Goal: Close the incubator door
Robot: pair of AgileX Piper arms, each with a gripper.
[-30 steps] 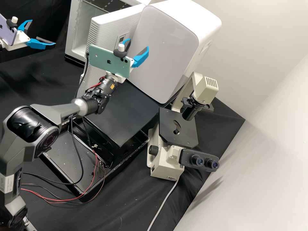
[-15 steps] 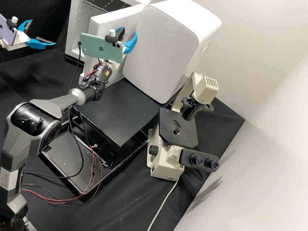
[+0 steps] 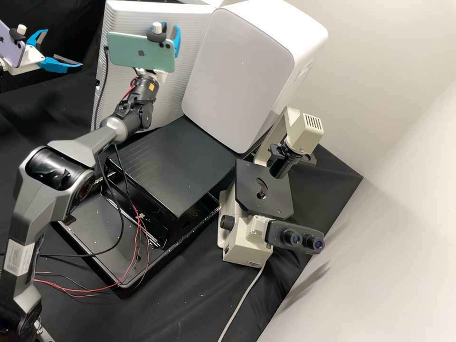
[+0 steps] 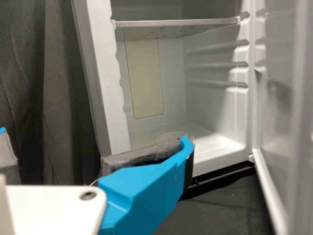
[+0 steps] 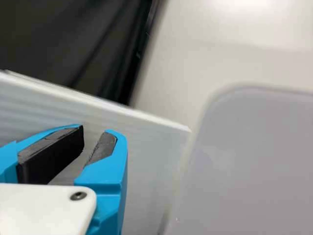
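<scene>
Right claw: fingers parted, nothing between them. It stands before the white ribbed plastic incubator door; contact with the panel cannot be confirmed. Left claw: fingers spread wide, holding nothing.

From the right claw in the high view, the door's free edge lies toward 9 o'clock, and the tall white cabinet with a smooth grey front toward 4 o'clock. Door status: ajar; the white moulded chamber and its pale shelf show in the left wrist view.

Step in hand, as judged: pushing the door shut. No grasp is called for. Pressure is best laid flat on the outer face, near the free edge, where leverage is greatest, and should follow the door's arc.

Risks noted: pads may skid along the ribs; the left claw, at 9 o'clock of the door, should keep clear of the swing. Recommended finish: a slow, firm press until the door seats evenly.
</scene>
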